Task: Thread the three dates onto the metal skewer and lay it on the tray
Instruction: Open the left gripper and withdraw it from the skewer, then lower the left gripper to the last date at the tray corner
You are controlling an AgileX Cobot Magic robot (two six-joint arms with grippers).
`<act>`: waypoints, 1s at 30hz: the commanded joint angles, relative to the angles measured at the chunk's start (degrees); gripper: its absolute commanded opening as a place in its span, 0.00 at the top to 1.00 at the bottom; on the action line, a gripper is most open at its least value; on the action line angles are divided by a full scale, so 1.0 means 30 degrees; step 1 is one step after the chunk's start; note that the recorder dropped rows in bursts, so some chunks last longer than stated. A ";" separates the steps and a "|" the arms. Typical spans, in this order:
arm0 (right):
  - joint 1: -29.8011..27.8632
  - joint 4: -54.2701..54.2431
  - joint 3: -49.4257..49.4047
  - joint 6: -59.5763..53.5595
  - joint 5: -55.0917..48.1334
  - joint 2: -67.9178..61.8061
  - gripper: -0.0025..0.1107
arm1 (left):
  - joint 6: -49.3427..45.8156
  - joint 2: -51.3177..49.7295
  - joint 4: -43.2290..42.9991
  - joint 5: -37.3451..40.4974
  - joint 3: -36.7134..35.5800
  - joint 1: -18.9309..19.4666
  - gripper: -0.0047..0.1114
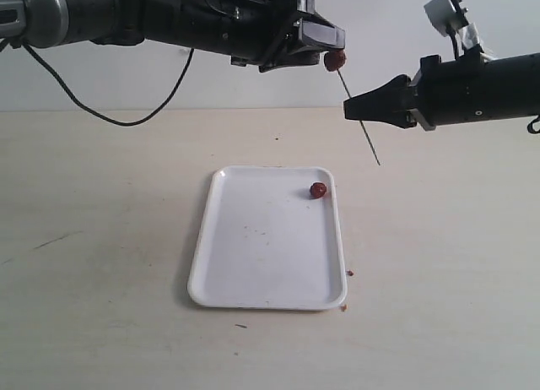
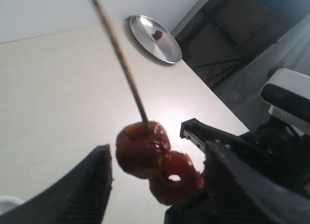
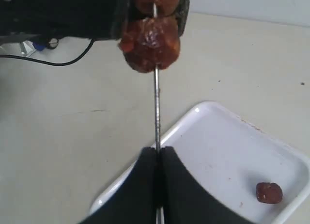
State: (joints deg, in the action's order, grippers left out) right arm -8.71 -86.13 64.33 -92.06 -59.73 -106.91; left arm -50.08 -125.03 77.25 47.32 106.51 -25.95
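My right gripper is shut on the thin metal skewer, holding it tilted in the air above the table. Two dates sit threaded around its middle; in the exterior view they show as one red lump. My left gripper stands open around those two dates. One finger is clear of them and the other is against the lower date. The third date lies in the far right corner of the white tray.
Tiny brown crumbs lie on the table by the tray's right edge. A round metal plate with a small red object on it sits far off on the table in the left wrist view. A black cable hangs at the back left.
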 commanded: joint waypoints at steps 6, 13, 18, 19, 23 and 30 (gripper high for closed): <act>-0.0038 -0.0228 0.0024 -0.0053 0.3254 0.0053 0.98 | -0.0697 0.0134 -0.0422 0.0138 0.0034 0.0082 0.36; -0.0975 0.1838 0.0024 0.1789 0.5978 0.0094 0.98 | -0.3140 0.0134 -0.7284 -0.0751 0.0034 -0.0486 0.36; -0.2061 0.3203 0.0024 0.2995 0.5889 0.0094 0.98 | 0.3815 0.0134 -1.7252 -0.2841 0.0034 -0.2293 0.36; -0.2210 0.3249 0.0024 0.3036 0.5889 0.0094 0.98 | 0.5286 0.0134 -1.9161 -0.2934 0.0034 -0.2774 0.36; -0.2259 0.3249 0.0024 0.3135 0.5889 0.0094 0.98 | 0.9723 0.0134 -2.3730 -0.3125 0.0034 -0.4252 0.37; -0.2259 0.3447 0.0024 0.3087 0.4791 0.0094 0.98 | 0.1271 -0.0393 -2.9366 -0.3311 0.0034 -0.5902 0.38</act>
State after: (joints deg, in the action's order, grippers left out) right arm -15.33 -76.12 64.33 -82.81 -43.54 -106.91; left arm -35.11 -125.13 -4.91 38.65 106.51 -42.42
